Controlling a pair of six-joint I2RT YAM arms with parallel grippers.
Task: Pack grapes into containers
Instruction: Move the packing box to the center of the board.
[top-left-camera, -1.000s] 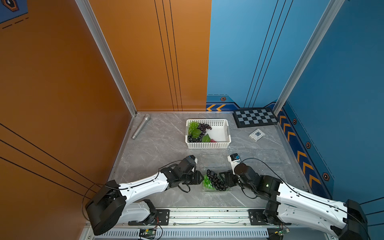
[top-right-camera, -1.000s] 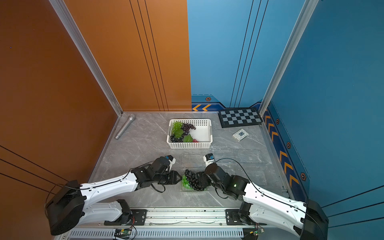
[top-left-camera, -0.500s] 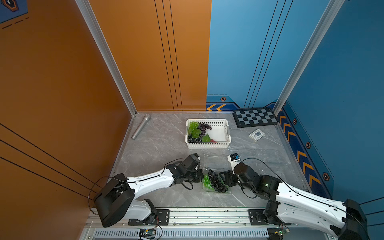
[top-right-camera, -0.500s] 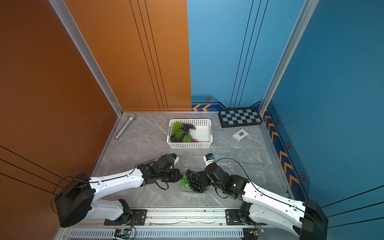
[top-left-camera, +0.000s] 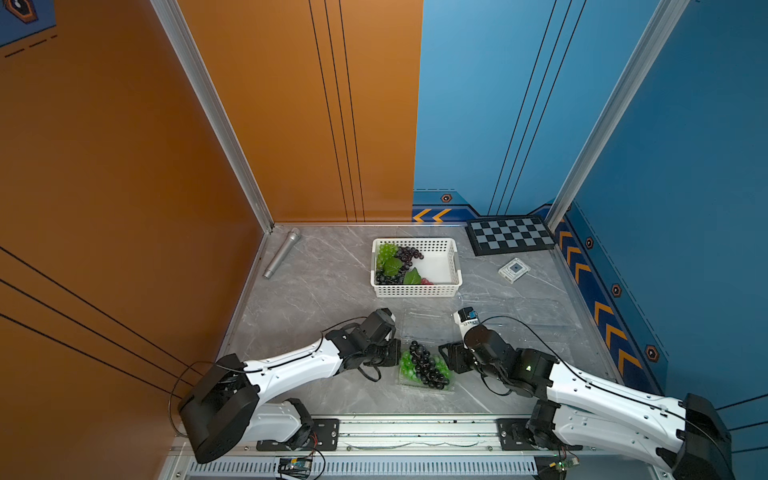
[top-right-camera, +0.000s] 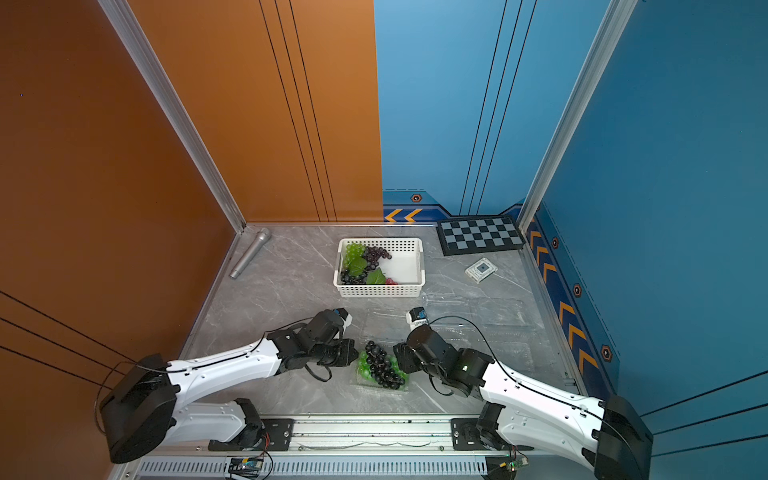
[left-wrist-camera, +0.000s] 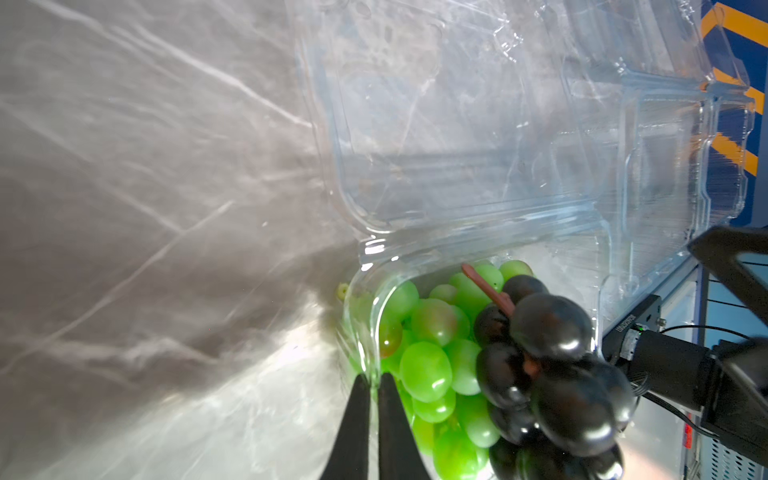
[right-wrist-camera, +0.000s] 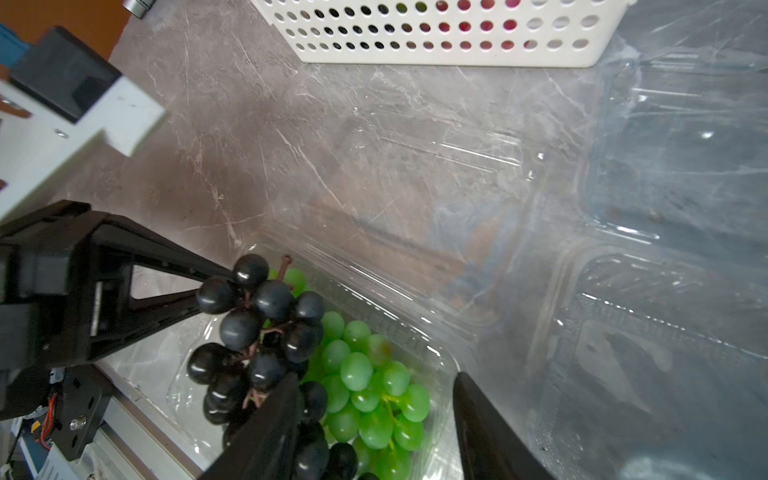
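Observation:
A clear container (top-left-camera: 428, 328) lies near the front edge with its lid open towards the back. Its tray holds a green bunch of grapes (top-left-camera: 408, 365) and a dark bunch (top-left-camera: 430, 370), both also in a top view (top-right-camera: 382, 368). My left gripper (left-wrist-camera: 373, 376) is shut on the tray's left wall (left-wrist-camera: 365, 332), with clear plastic pinched between its fingers. My right gripper (right-wrist-camera: 374, 376) is open at the tray's right end. One finger (right-wrist-camera: 270, 415) lies over the dark grapes (right-wrist-camera: 257, 316); its partner (right-wrist-camera: 478, 415) stands outside the rim.
A white basket (top-left-camera: 415, 291) behind holds more grapes (top-left-camera: 395, 266) with leaves. More clear containers (top-left-camera: 528, 316) lie to the right. A silver microphone (top-left-camera: 282, 253) sits at the back left, a checkerboard (top-left-camera: 509, 235) at the back right, and a small white box (top-left-camera: 514, 270) in front of it.
My left gripper has closed on the tray's left wall. The right arm has stayed put, and the grapes have shifted slightly left with the tray.

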